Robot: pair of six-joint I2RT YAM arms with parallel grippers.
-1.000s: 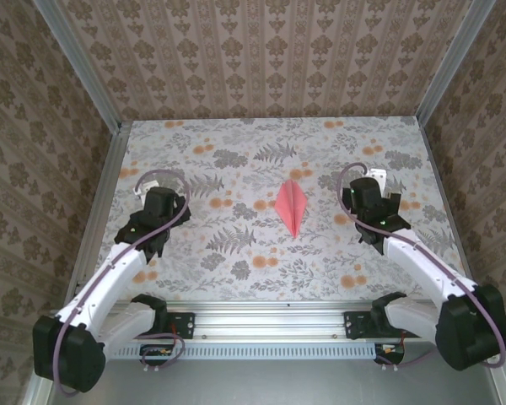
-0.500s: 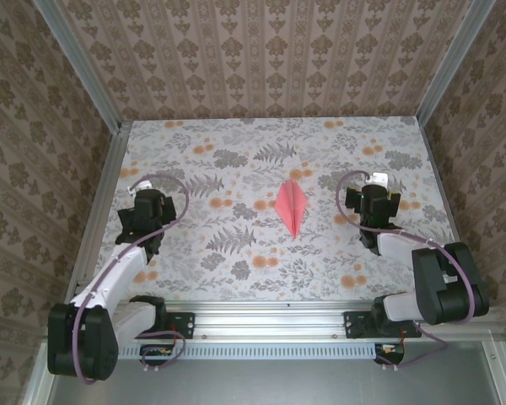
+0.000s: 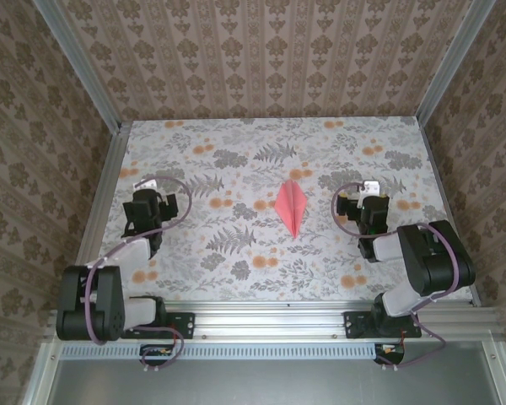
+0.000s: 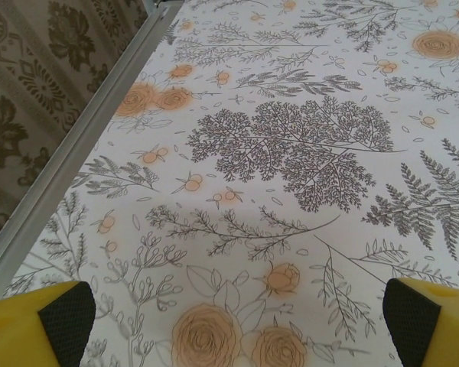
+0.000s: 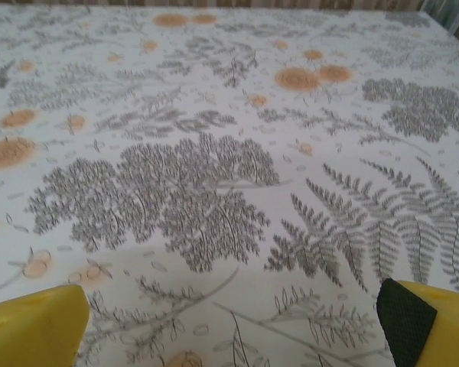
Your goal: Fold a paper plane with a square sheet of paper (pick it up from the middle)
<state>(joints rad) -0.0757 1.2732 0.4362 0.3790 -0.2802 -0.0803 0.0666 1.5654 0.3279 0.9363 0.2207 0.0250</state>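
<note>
Left gripper (image 3: pixel 144 199) and right gripper (image 3: pixel 367 202), jaws apart, paper plane (image 3: pixel 292 207) between them.

Bright, even light — soft faint shadows, no glare; wrist views blur slightly at the near edges.

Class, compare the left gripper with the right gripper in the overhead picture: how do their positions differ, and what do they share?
The left gripper sits close to the left rail; the right gripper sits further in from its edge. The right gripper is nearer the paper plane than the left gripper. Shared: both are open, empty, yellow-fingered, and level with the plane on either side.
</note>
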